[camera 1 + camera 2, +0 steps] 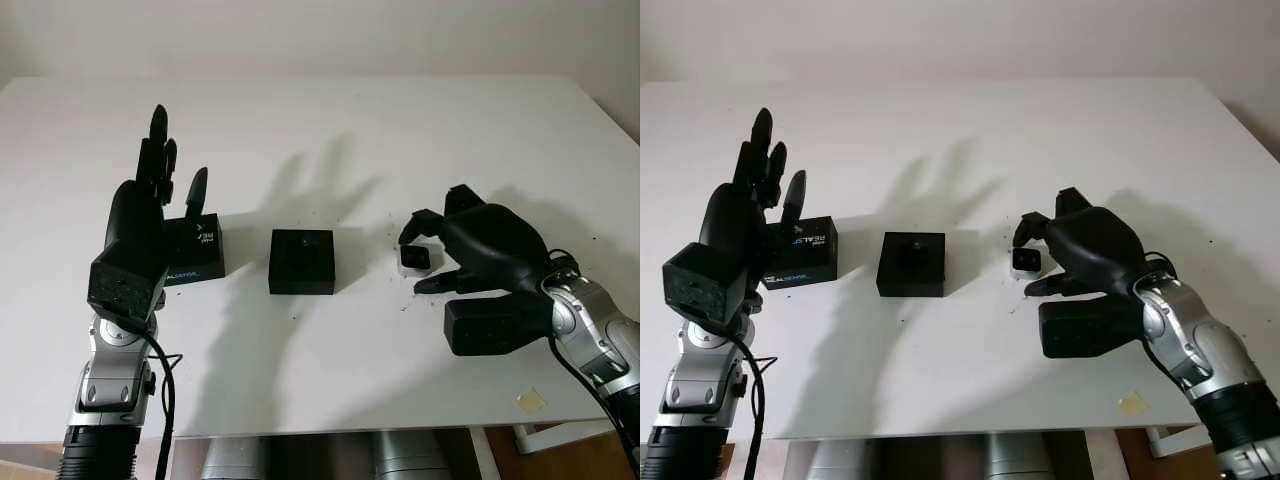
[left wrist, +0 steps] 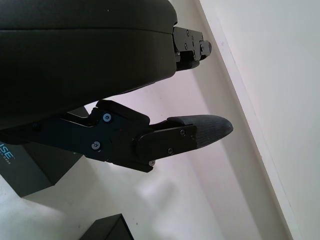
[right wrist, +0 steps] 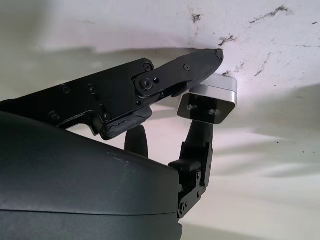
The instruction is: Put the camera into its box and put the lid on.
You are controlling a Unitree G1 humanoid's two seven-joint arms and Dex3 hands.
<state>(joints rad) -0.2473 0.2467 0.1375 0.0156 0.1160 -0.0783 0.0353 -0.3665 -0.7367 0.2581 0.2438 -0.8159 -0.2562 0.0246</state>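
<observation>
The small silver camera (image 1: 415, 258) sits on the white table, right of centre. My right hand (image 1: 413, 261) curls over it, with one finger (image 3: 200, 65) on its upper edge and another (image 3: 199, 137) near its front side. The open black box (image 1: 301, 261) stands at the table's middle with a dark insert inside. Further left lies a black labelled box part (image 1: 203, 250), which looks like the lid. My left hand (image 1: 150, 200) is open, raised upright just in front of and above that lid (image 2: 25, 170).
Dark specks (image 1: 400, 215) dot the table (image 1: 320, 130) around the camera. A small yellowish scrap (image 1: 531, 400) lies near the front right edge. A cable (image 1: 165, 390) hangs along my left forearm. The far half of the table is bare white surface.
</observation>
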